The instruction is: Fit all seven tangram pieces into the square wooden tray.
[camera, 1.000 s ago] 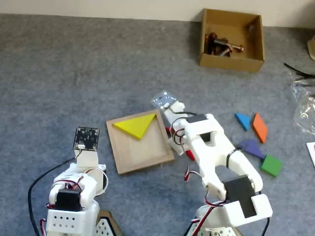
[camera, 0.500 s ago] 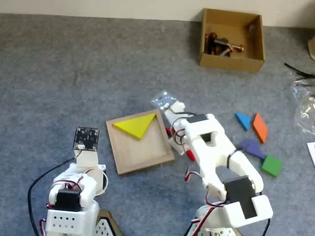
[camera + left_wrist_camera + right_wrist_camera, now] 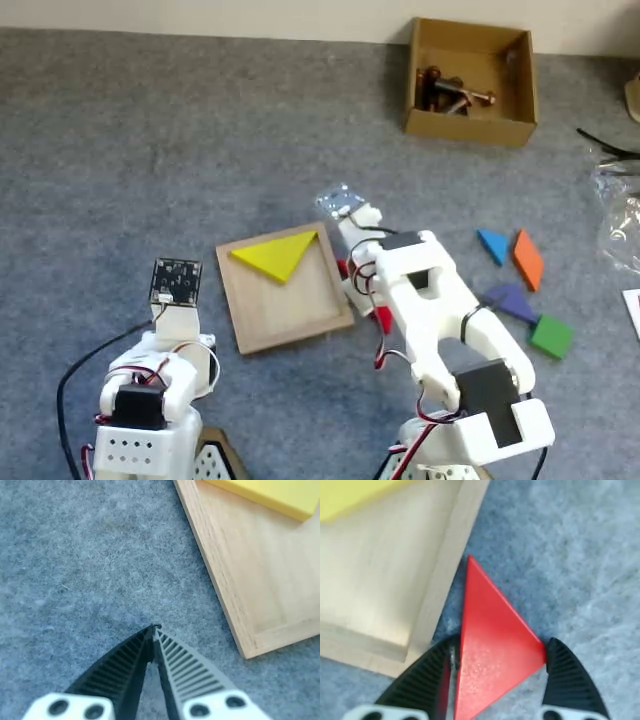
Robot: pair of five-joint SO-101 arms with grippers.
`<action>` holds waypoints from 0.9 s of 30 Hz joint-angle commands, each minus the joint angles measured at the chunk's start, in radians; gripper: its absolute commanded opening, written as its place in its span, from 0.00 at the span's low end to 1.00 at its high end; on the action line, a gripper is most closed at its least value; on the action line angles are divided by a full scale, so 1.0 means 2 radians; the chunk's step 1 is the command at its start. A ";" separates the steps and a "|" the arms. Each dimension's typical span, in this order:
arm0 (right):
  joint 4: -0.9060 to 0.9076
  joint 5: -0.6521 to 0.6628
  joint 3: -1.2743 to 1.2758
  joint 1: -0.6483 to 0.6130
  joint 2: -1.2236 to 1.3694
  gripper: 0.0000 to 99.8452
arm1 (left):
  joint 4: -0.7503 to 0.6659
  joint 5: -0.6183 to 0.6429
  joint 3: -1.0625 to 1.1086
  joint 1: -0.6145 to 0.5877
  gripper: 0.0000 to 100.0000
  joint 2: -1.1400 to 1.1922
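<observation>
Step in hand: pick-up of the red triangle (image 3: 485, 630), judged second of seven. It is gripped edge to edge by the right hand (image 3: 500, 647), just beside the outer rim of the square wooden tray (image 3: 445, 565). The yellow triangle (image 3: 275, 255) is already seated along the tray's far edge.

Next move: the piece must be raised over the rim, which stands in the way, and turned to sit against the yellow one.

The left hand (image 3: 154, 630) is closed, empty, over the carpet (image 3: 150, 150) beside the tray.

The blue triangle (image 3: 492, 245), orange parallelogram (image 3: 528, 258), purple triangle (image 3: 510, 300) and green square (image 3: 551, 336) lie well apart. A cardboard box (image 3: 465, 128) is noted beyond.
</observation>
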 commanded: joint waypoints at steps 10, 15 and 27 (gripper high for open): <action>0.017 -0.017 -0.004 0.003 -0.005 0.17 | -0.001 0.004 0.010 0.007 0.01 -0.003; 0.026 -0.017 -0.013 0.003 -0.006 0.17 | -0.001 0.004 0.010 0.007 0.01 -0.003; 0.114 -0.051 -0.109 -0.039 -0.006 0.17 | -0.001 0.004 0.010 0.007 0.01 -0.003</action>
